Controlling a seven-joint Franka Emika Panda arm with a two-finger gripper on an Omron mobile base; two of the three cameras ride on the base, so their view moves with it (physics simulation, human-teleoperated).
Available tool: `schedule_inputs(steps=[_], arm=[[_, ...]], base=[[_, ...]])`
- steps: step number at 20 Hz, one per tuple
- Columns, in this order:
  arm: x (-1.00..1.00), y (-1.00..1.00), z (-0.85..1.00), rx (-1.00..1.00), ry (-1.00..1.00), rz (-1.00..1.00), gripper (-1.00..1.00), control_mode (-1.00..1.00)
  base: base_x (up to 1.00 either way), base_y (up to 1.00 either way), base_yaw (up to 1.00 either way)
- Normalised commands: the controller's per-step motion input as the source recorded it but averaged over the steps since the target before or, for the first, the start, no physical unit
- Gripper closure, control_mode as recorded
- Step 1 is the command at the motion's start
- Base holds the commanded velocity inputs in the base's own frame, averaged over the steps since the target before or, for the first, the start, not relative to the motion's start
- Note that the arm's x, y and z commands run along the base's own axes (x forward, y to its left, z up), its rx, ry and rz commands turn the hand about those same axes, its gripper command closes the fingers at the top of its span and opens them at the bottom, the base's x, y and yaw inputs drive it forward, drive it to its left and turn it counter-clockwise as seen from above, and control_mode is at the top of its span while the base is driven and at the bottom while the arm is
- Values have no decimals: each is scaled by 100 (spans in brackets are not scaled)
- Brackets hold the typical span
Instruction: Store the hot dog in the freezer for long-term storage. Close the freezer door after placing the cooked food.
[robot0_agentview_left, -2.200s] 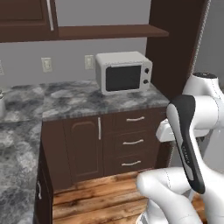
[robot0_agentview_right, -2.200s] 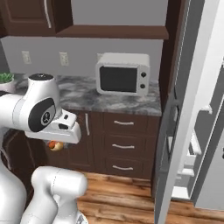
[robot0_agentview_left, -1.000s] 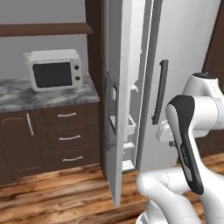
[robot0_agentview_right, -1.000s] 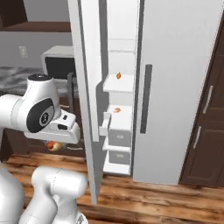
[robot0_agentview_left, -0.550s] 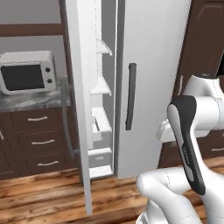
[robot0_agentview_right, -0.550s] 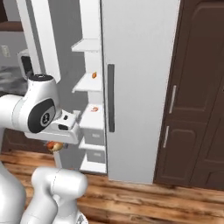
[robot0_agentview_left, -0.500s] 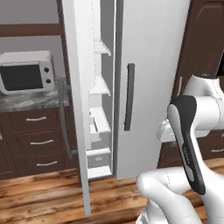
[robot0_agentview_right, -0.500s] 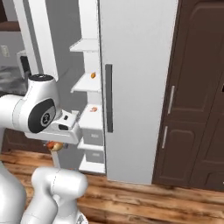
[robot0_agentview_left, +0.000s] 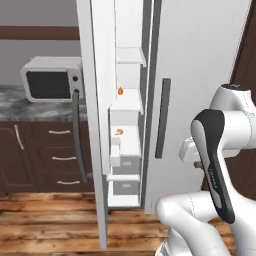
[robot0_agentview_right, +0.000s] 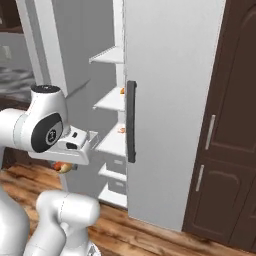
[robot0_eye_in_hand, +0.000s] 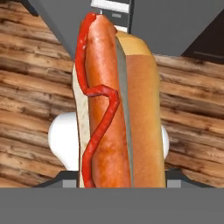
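Wooden floor lies beneath the claw, clamped on the hot dog; no readable writing.

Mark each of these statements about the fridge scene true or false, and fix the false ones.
1. The freezer door stands open. True.
2. The hot dog lies on a freezer shelf. False: it is held in the gripper, seen close in the hand view, over the wooden floor.
3. The wider fridge door is shut. True.
4. The freezer holds nothing. False: two small orange pieces sit on its shelves.
5. The microwave sits on the floor. False: it stands on the counter.
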Motion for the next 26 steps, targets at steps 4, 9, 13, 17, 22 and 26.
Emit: schedule_inputs(steps=[4,9,13,17,22,26], arm=[[0,0,0,0,0,0,100,100],[0,0,0,0,0,0,100,100],[0,0,0,0,0,0,100,100],[0,0,0,0,0,0,100,100],[0,0,0,0,0,0,100,100],[0,0,0,0,0,0,100,100]], base=[[48,-48,43],[39,-38,39],[31,-18,32],[27,-23,26],[34,-36,8],[45,-40,-2]])
